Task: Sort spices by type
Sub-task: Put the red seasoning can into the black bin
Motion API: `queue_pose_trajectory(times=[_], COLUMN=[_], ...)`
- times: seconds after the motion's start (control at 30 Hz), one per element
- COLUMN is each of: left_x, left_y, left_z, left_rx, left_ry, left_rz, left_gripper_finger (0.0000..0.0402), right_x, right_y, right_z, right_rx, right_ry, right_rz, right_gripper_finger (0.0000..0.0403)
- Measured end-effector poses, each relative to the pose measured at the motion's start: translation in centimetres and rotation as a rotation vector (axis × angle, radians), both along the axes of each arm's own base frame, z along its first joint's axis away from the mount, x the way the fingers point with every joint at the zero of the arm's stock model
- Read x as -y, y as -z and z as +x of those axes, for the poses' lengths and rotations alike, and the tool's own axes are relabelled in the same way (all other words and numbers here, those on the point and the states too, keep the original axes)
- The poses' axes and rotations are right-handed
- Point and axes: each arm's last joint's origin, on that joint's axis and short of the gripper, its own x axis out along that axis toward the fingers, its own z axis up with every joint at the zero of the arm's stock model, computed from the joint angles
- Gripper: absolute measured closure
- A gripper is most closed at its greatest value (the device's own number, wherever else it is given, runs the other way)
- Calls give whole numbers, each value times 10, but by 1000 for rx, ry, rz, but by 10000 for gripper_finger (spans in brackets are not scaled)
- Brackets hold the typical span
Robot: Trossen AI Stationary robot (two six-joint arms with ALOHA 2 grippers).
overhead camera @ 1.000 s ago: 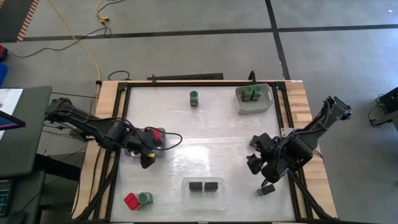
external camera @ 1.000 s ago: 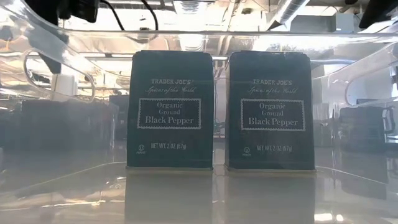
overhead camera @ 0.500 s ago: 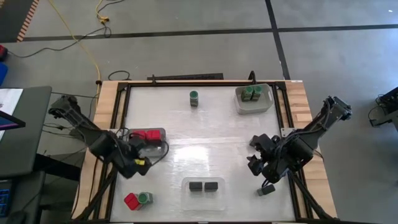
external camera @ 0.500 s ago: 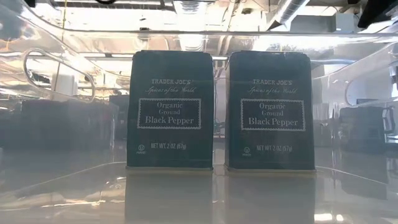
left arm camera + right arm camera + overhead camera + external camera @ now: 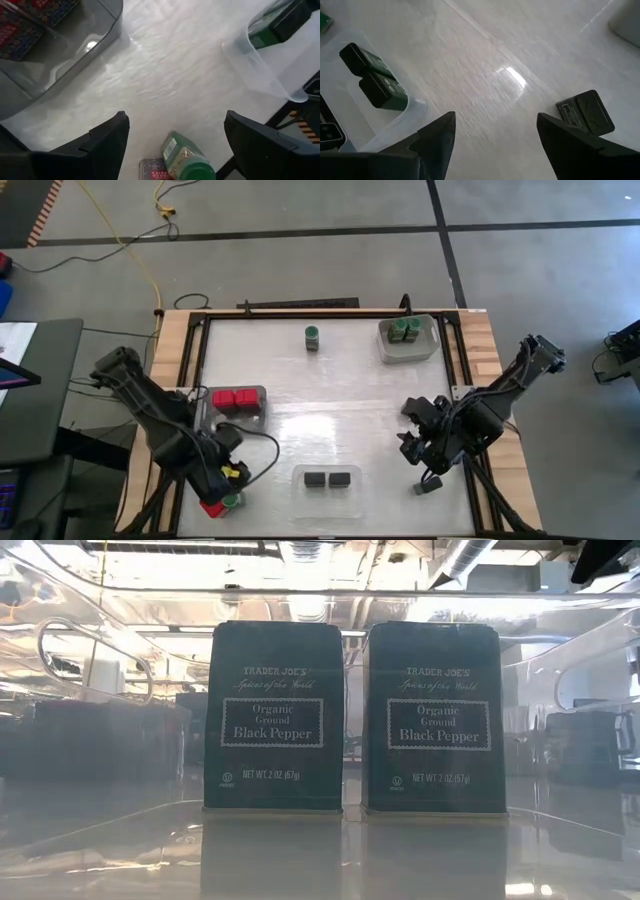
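Since a second ago the left gripper (image 5: 226, 485), jaws spread and empty, has swung from the tray of red tins (image 5: 235, 398) to the stray red tin (image 5: 211, 505) and green-lidded jar (image 5: 233, 500), while the open right gripper (image 5: 420, 452) waits near what looks like a fallen black pepper tin (image 5: 427, 486), and a second jar (image 5: 313, 337) stands unsorted.

Seen from directly overhead, the whole bench (image 5: 330, 420) and both arms fill the high view. A camera at bench height sits close outside a clear tray (image 5: 326, 479), facing two black pepper boxes (image 5: 350, 717) and the room behind. Each wrist camera looks down past its own fingers at the bench top from close range; the right wrist and overhead views share that tray.
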Motion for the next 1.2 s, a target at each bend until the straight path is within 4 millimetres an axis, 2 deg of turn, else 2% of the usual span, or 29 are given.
queue_pose_trajectory(times=[0.2,0.53,1.0,1.2], left_x=[5,4,6,2], left_y=[9,8,8,7], left_z=[6,6,9,13], left_rx=[-25,-15,2,6], left_ry=[5,133,300,301], left_rz=[31,108,166,173], left_gripper_finger=[90,90,90,90], right_x=[0,-4,9,9], right_y=[0,-2,-2,-3], right_z=[1,6,15,16], right_rx=[10,73,86,98], right_ry=[11,39,131,159], right_rz=[12,77,87,105], right_gripper_finger=[98,98,98,98])
